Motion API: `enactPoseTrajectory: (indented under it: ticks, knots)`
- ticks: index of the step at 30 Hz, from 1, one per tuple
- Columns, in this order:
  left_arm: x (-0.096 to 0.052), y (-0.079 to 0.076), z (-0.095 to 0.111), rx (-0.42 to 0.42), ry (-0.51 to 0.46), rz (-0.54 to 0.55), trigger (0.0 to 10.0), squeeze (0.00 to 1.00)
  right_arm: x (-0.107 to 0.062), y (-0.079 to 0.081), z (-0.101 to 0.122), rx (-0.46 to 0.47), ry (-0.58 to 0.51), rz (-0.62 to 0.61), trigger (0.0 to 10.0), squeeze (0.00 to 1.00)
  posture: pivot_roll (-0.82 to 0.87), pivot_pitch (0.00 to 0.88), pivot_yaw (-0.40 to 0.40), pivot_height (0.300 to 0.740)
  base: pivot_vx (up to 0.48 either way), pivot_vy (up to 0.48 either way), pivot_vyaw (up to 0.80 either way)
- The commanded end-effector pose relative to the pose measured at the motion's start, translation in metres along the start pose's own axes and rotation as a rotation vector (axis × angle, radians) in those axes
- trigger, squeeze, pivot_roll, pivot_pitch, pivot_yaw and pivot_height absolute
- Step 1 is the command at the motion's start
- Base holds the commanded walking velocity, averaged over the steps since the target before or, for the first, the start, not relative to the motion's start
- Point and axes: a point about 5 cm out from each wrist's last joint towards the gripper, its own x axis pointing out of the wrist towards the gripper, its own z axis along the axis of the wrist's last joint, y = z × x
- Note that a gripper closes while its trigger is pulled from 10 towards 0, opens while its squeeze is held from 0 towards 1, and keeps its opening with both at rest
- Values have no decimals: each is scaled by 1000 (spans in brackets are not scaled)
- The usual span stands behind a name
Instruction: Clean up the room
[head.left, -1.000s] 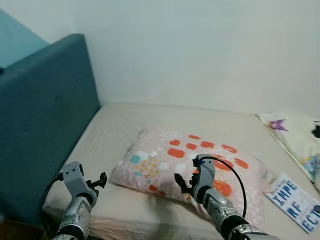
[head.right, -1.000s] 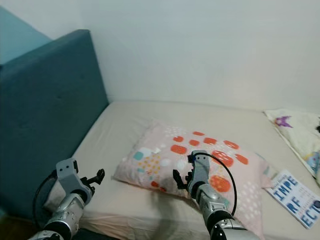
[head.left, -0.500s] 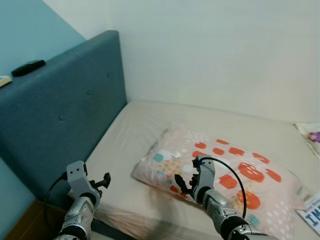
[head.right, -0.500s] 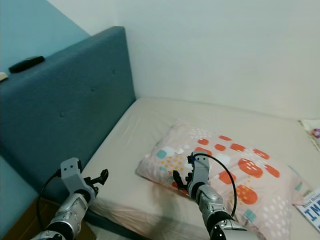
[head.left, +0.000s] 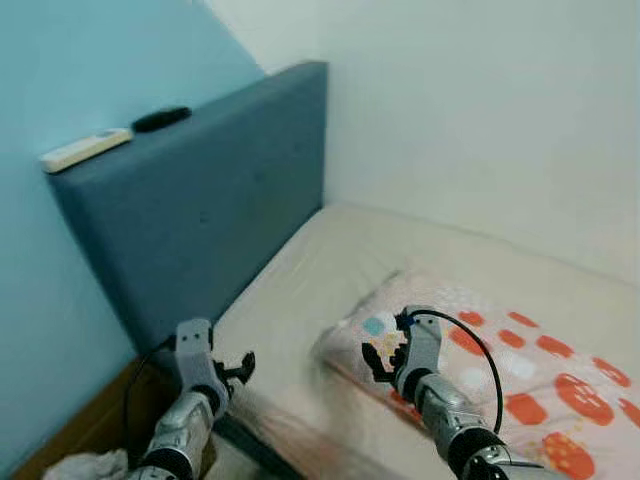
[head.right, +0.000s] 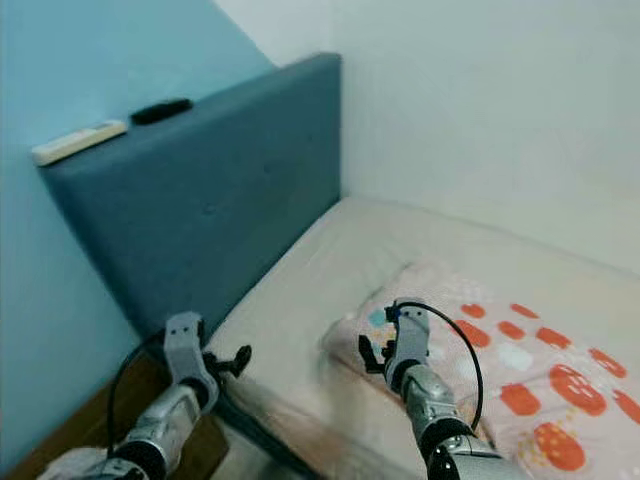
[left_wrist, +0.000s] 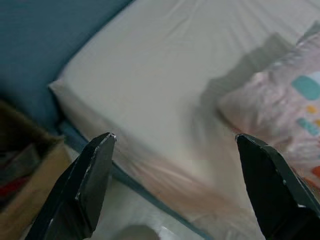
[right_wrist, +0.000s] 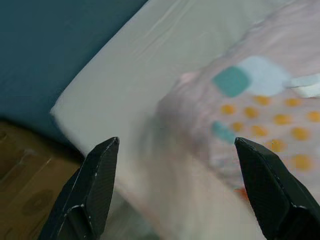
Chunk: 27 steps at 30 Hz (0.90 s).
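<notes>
Pillow (head.left: 500, 365), pink with orange, teal and white spots, lies on the cream bed sheet (head.left: 340, 270) toward my right in the left eye view, its near corner just beyond my right gripper (head.left: 385, 360). That gripper hangs above the pillow's corner with its black fingers spread and nothing between them. My left gripper (head.left: 232, 370) hovers over the near edge of the mattress, close to the blue upholstered headboard (head.left: 210, 200), fingers also apart and empty. On top of the headboard rest a white remote control (head.left: 85, 148) and, just beyond it, a black remote (head.left: 160, 118). A pale towel-like heap (head.left: 85, 466) sits low at my left in a brown cardboard box.

From the right eye view the same layout holds: the headboard meets the white wall (head.right: 500, 110) in the corner, and the pillow sits well apart from the headboard.

Through the left wrist view, my two fingers (left_wrist: 87, 185) stand wide apart, framing bare sheet and the mattress corner; the pillow's edge lies near the far finger. The brown box sits beside the bed.

Through the right wrist view, my fingers (right_wrist: 92, 187) are likewise wide open and hold nothing; between them lie the sheet and the pillow's spotted corner, with the brown box beside the mattress edge.
</notes>
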Motion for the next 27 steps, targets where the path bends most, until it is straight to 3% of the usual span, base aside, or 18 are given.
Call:
enactPoseTrajectory:
  ticks: [1,6,9,16,27]
  knots:
    - [0,-3,-2,49,17,-35,10000,0,-1,-3,-3,0,18,-20,10000,0,3,0,-45,740,0,0,0]
    - [2,-12,0,114,7,-103,10000,0,-1,-2,-2,-3,17,-18,10000,0,2,4,-44,740,0,0,0]
    - [4,-17,1,155,21,-127,10000,0,0,-2,-1,-3,14,-17,10000,0,1,6,-42,740,0,-475,0]
    - [5,-18,1,164,33,-123,10000,0,0,-1,-1,-15,13,-22,10000,0,-2,9,-38,740,0,-469,0]
    - [4,-16,2,153,23,-124,10000,0,0,-1,-1,-45,16,-39,10000,0,1,17,-36,740,0,0,0]
